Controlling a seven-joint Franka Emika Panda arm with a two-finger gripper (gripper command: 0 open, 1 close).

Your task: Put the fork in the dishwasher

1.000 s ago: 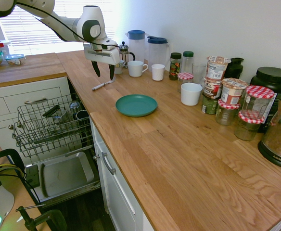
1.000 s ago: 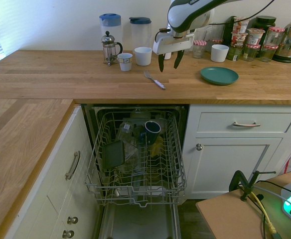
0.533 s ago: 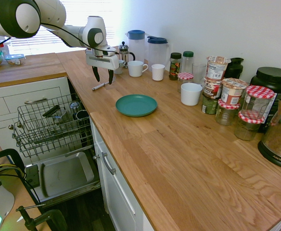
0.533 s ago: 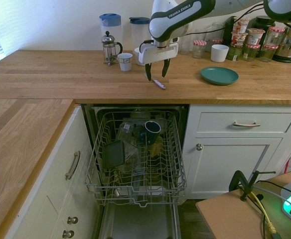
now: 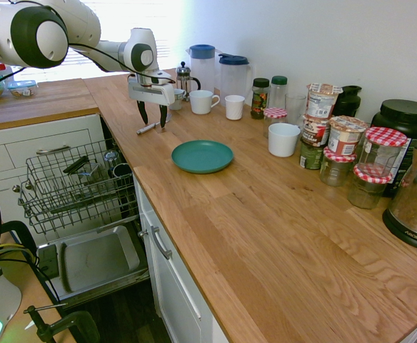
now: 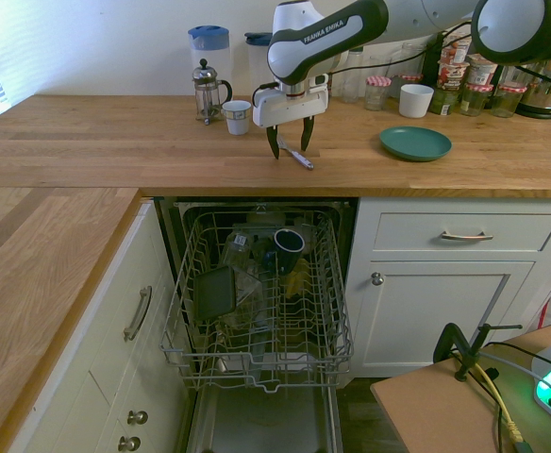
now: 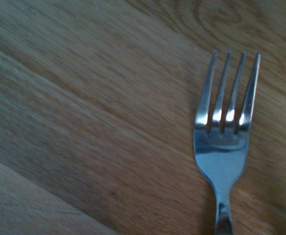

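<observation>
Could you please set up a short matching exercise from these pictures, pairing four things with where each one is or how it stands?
Things:
1. fork
2. teal plate
3. gripper
4. dark mug

Places or states:
A. lying in the dishwasher rack, which is pulled out
B. open, pointing down over the fork
C. lying flat on the wooden counter, under the gripper
D. empty, on the counter above the white drawer

Pairs: 1-C, 2-D, 3-B, 4-A
</observation>
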